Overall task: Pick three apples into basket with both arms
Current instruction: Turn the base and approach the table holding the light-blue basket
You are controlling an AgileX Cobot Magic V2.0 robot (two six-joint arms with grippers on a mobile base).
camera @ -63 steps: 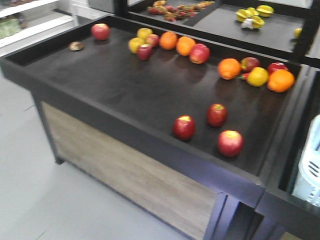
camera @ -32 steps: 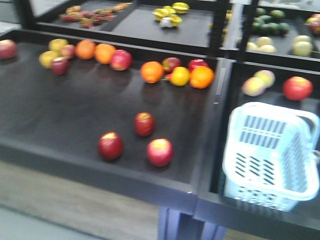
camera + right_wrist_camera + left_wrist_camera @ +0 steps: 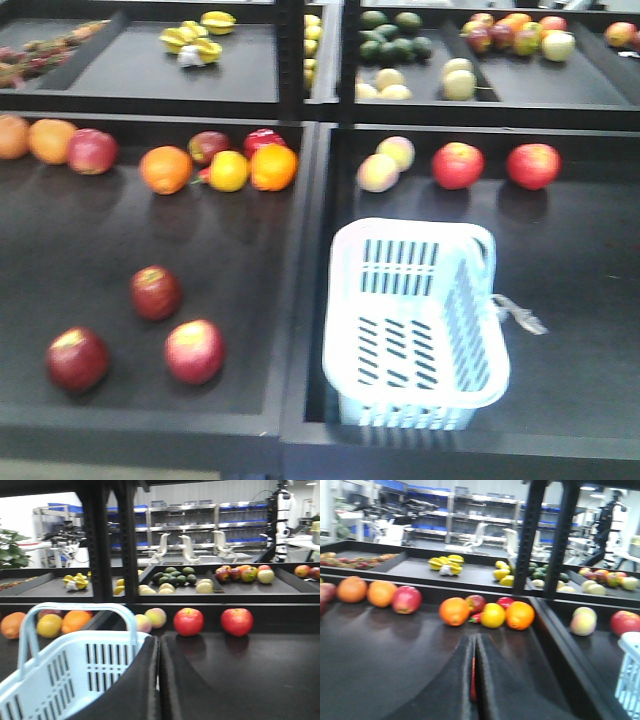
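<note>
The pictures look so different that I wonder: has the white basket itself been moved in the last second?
No, it seems not. The basket sits at the front of the right-hand tray, close beside the black divider, as before. The camera's view swung instead.

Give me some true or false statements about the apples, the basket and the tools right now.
1. The three apples lie in the tray left of the basket. True.
2. One apple is already in the basket. False: no apple shows inside it.
3. Both the left tool and the right tool are shut. True.
4. The basket lies on its side. False: it stands upright, opening upward.
</note>
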